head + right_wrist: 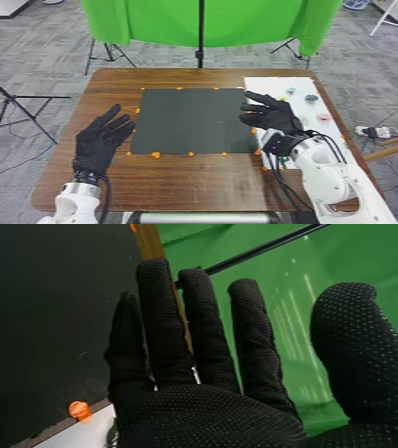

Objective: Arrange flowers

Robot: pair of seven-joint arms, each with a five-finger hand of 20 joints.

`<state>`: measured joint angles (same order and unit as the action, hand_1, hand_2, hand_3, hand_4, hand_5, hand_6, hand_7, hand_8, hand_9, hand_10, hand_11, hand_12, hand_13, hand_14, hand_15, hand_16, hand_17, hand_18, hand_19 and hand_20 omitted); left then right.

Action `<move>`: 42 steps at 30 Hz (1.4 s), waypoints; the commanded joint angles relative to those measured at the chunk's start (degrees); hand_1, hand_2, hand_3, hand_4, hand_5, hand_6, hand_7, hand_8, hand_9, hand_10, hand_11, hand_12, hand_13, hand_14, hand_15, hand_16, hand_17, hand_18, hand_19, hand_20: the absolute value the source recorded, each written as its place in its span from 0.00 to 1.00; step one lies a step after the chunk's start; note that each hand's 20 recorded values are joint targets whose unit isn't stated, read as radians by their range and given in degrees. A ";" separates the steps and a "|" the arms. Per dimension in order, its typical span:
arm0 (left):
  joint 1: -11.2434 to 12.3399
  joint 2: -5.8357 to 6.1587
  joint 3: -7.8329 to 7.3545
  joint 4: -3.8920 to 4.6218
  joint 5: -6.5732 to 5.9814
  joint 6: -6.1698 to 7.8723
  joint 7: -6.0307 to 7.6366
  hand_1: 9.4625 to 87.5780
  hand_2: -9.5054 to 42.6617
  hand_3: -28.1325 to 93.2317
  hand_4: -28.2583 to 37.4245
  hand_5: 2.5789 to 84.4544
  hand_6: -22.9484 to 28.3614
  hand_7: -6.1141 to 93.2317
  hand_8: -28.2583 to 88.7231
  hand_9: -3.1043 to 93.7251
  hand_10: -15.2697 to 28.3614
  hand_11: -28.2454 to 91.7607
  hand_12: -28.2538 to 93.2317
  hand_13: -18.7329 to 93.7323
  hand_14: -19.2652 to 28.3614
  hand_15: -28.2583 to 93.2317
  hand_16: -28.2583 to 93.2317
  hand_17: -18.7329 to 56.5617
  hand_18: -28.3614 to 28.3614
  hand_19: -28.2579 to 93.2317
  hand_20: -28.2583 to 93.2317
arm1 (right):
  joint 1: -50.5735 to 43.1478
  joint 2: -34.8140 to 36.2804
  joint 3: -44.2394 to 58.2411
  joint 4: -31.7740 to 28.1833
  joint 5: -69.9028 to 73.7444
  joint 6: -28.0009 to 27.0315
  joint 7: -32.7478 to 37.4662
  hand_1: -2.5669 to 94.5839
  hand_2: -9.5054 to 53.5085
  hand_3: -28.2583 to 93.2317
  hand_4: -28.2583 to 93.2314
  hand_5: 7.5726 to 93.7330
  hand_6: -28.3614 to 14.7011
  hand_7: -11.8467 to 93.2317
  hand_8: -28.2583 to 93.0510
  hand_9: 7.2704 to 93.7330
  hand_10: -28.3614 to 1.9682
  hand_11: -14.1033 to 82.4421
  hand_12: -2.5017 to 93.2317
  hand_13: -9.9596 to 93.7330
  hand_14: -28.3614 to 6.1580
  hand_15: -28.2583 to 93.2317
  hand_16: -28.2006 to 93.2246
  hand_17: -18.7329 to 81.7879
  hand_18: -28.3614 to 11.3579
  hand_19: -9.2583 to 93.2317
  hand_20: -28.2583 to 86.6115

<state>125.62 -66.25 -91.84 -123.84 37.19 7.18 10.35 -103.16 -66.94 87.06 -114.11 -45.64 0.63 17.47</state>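
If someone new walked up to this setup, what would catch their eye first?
Probably the bright green cloth hanging beyond the table's far edge. Next, likely the two black-gloved hands: the left hand beside the dark square mat, the right hand over the white sheet on the table's right side.

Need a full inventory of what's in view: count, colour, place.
table: 1, brown, centre
mat: 1, dark grey, on table
sheet: 1, white, table's right side
pale green piece: 1, on sheet, too small to identify
grey-teal piece: 1, on sheet, same
pink piece: 1, on sheet, same
orange bits: several, around mat and sheet
backdrop: 1, green, behind table
stands: at least 3, black, behind and left of table
floor: 1, grey, around table
robot arms: 2, white, from bottom edge
left robot hand: 1, black, over table's left
right robot hand: 1, black, near sheet
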 commanded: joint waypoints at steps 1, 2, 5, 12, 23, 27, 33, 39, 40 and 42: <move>0.59 -0.56 0.03 0.32 0.15 -0.08 -0.79 0.17 0.29 0.90 0.03 0.45 0.63 0.17 0.16 0.41 0.80 0.43 0.32 0.40 0.99 0.64 0.16 0.12 0.95 0.66 0.32 | -0.35 -0.19 0.29 -0.24 -0.35 0.12 -0.25 0.30 0.16 0.90 0.00 0.48 0.71 0.29 0.11 0.54 0.41 0.37 0.16 0.54 0.33 0.61 0.31 0.30 0.14 0.70 0.47; 0.56 -0.56 0.00 0.35 0.16 -0.12 -0.75 0.17 0.29 0.90 0.03 0.45 0.62 0.17 0.16 0.41 0.80 0.43 0.32 0.40 0.99 0.64 0.16 0.12 0.95 0.66 0.32 | -0.24 0.14 0.17 -0.32 -0.39 0.37 -0.27 0.30 0.16 0.90 0.00 0.47 0.71 0.28 0.11 0.54 0.41 0.37 0.16 0.54 0.33 0.61 0.31 0.31 0.14 0.71 0.47; 0.71 -0.30 -0.09 0.17 0.10 0.03 -0.46 0.17 0.29 0.90 0.03 0.45 0.62 0.17 0.16 0.41 0.80 0.43 0.32 0.40 0.99 0.64 0.16 0.12 0.95 0.66 0.32 | -0.65 0.90 0.45 -1.59 -3.67 1.29 0.11 0.30 0.16 0.91 0.00 0.45 0.71 0.28 0.12 0.54 0.41 0.37 0.16 0.54 0.33 0.61 0.31 0.31 0.13 0.72 0.47; 1.85 0.92 -0.98 -0.68 -0.14 0.18 0.98 0.17 0.29 0.90 0.03 0.45 0.62 0.17 0.16 0.41 0.80 0.43 0.32 0.40 0.99 0.65 0.16 0.12 0.95 0.66 0.33 | -1.26 8.50 -3.46 -11.27 -31.57 16.36 12.40 0.30 0.14 0.91 0.00 0.46 0.68 0.29 0.12 0.55 0.38 0.45 0.17 0.53 0.33 0.70 0.31 0.30 0.11 0.75 0.49; 3.95 2.82 -2.52 -1.52 -0.53 0.30 3.86 0.17 0.29 0.90 0.04 0.45 0.62 0.17 0.16 0.41 0.80 0.43 0.32 0.40 0.99 0.65 0.16 0.12 0.96 0.67 0.33 | 1.43 18.09 -14.58 -16.81 -79.35 8.95 48.13 0.38 0.09 0.88 0.02 0.59 0.51 0.27 0.13 0.62 0.23 0.68 0.20 0.67 0.38 0.89 0.32 0.51 0.13 1.00 0.54; 3.88 2.57 -2.12 -1.27 -0.51 -0.05 3.36 0.17 0.29 0.90 0.04 0.45 0.63 0.17 0.16 0.41 0.80 0.43 0.32 0.40 0.99 0.65 0.16 0.12 0.96 0.67 0.33 | 2.44 18.32 -18.89 -14.65 -86.79 5.49 52.53 0.39 0.05 0.87 0.03 0.60 0.47 0.26 0.14 0.64 0.20 0.71 0.21 0.70 0.34 0.90 0.32 0.55 0.10 1.00 0.62; 3.33 2.42 -1.73 -1.15 -0.28 -0.68 3.23 0.17 0.29 0.90 0.04 0.45 0.63 0.17 0.16 0.41 0.80 0.43 0.32 0.40 0.99 0.65 0.16 0.12 0.96 0.67 0.33 | 4.18 18.75 -22.65 -12.69 -94.01 3.11 55.37 0.40 0.03 0.86 0.03 0.62 0.44 0.25 0.14 0.66 0.19 0.72 0.22 0.73 0.35 0.91 0.33 0.58 0.06 1.00 0.66; 4.15 2.03 -2.23 -1.32 -0.24 -0.41 2.95 0.17 0.29 0.90 0.04 0.45 0.62 0.17 0.16 0.41 0.81 0.43 0.32 0.40 0.99 0.65 0.16 0.12 0.96 0.67 0.33 | 2.53 18.94 -21.41 -12.96 -94.51 5.44 55.08 0.41 0.02 0.85 0.04 0.63 0.44 0.25 0.14 0.67 0.20 0.72 0.22 0.74 0.36 0.90 0.33 0.59 0.05 1.00 0.67; 4.23 1.95 -2.31 -1.32 -0.18 -0.45 2.88 0.17 0.29 0.90 0.04 0.45 0.63 0.17 0.16 0.41 0.81 0.43 0.32 0.40 0.99 0.65 0.16 0.12 0.96 0.67 0.33 | 2.53 18.88 -21.28 -13.12 -94.60 5.86 55.04 0.41 0.02 0.85 0.04 0.63 0.45 0.25 0.14 0.67 0.20 0.72 0.22 0.75 0.36 0.90 0.33 0.59 0.05 1.00 0.67; 4.27 1.76 -2.36 -1.29 -0.22 -0.34 2.76 0.17 0.29 0.90 0.04 0.45 0.63 0.17 0.16 0.41 0.81 0.43 0.32 0.40 0.99 0.65 0.16 0.12 0.96 0.67 0.33 | 2.90 18.64 -21.06 -13.48 -94.08 6.72 55.21 0.41 0.02 0.85 0.04 0.63 0.45 0.25 0.14 0.68 0.21 0.72 0.22 0.75 0.37 0.90 0.33 0.60 0.05 1.00 0.67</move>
<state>128.72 -63.51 -93.85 -125.24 36.93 7.04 13.80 -99.90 -48.57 64.21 -125.93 -137.30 3.90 73.14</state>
